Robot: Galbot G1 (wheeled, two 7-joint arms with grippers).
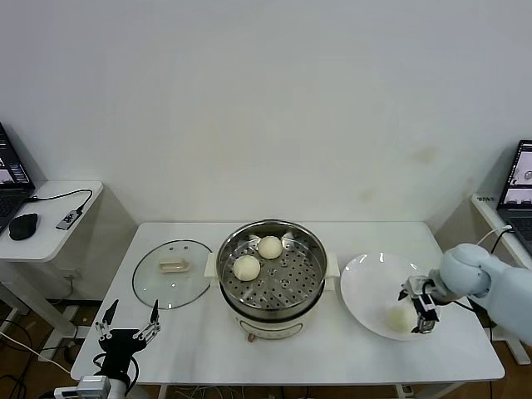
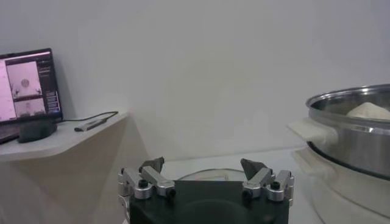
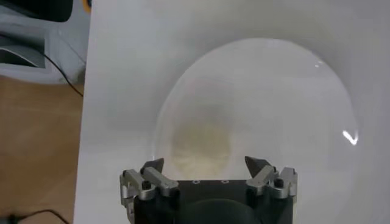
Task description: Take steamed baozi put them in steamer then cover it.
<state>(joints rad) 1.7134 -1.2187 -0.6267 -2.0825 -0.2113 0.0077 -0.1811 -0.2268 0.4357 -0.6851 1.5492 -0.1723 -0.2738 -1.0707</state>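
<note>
White table (image 1: 332, 353) under everything. Steel steamer (image 1: 271, 309) at centre, two buns (image 1: 258, 258) resting on its perforated tray. Glass lid (image 1: 172, 273) lying flat just left of it, handle up. White plate (image 1: 366, 287) on the right with one bun (image 1: 400, 317), blurred close up. Right gripper (image 1: 420, 313) down over that bun, fingers spread either side, probably not yet pressing it. Left gripper (image 1: 127, 329) parked at the near left table edge, wide open, holding nothing.

steamer (image 1: 270, 278): shiny perforated steel; cover (image 1: 172, 273): clear glass; plate (image 1: 366, 287): glossy white
</note>
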